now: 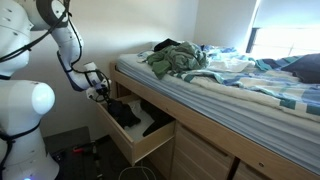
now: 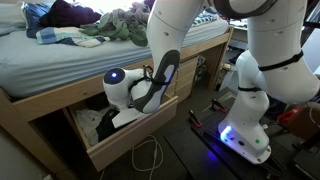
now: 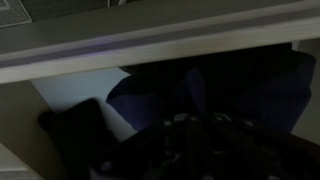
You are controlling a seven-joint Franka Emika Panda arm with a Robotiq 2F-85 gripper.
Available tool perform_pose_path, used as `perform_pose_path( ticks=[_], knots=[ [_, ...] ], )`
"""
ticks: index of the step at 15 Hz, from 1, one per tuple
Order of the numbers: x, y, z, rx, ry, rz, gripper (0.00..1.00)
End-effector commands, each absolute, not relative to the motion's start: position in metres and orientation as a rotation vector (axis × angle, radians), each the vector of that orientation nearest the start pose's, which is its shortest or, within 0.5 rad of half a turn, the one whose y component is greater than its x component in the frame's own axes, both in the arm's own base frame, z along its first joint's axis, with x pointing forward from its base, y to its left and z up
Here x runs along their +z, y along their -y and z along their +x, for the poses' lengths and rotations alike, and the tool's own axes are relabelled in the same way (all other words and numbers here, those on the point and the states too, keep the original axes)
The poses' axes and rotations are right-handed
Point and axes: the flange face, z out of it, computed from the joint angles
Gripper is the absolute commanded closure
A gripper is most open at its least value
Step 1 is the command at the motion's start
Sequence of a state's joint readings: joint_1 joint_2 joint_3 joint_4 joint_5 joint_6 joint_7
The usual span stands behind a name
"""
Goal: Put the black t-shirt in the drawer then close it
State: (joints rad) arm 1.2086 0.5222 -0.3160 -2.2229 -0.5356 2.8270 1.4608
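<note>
Beneath the bed (image 1: 235, 105), a wooden drawer (image 1: 140, 150) stands pulled out from the frame, as both exterior views show. The black t-shirt (image 1: 125, 113) lies inside this drawer, bunched toward its end nearer the robot and resting on the drawer floor. The arm (image 1: 68, 45) bends down from the upper corner of an exterior view. It brings the hand (image 1: 102, 91) just above the drawer's near end, close over the t-shirt. From these pictures it cannot be told whether the hand touches the cloth, but its fingers are nearly together.

In an exterior view the arm's white wrist (image 2: 120, 85) hides most of the drawer's inside; a pale item (image 2: 108, 122) shows beside it. The wrist view is dim. A light wooden rail (image 3: 150, 40) crosses its top, a pale patch of drawer floor (image 3: 85, 90) lies below, and dark cloth fills the rest.

On the striped bedding, a heap of green clothes (image 1: 175, 60) sits well apart from the drawer. A loose white cable (image 2: 150, 160) lies on the floor before the drawer front.
</note>
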Motion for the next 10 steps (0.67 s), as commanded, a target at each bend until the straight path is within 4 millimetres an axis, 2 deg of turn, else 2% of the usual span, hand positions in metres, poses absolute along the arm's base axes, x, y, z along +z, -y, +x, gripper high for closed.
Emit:
perform_pose_path(
  ticks=[1, 4, 8, 10],
  knots=[
    [0.162, -0.442, 0.326, -0.5, -0.036, -3.156, 0.64],
    [0.184, -0.444, 0.324, -0.531, -0.025, -3.128, 0.4],
    [0.216, -0.44, 0.335, -0.581, -0.066, -3.083, 0.1],
    [0.222, -0.438, 0.339, -0.574, -0.086, -3.071, 0.0]
  ],
)
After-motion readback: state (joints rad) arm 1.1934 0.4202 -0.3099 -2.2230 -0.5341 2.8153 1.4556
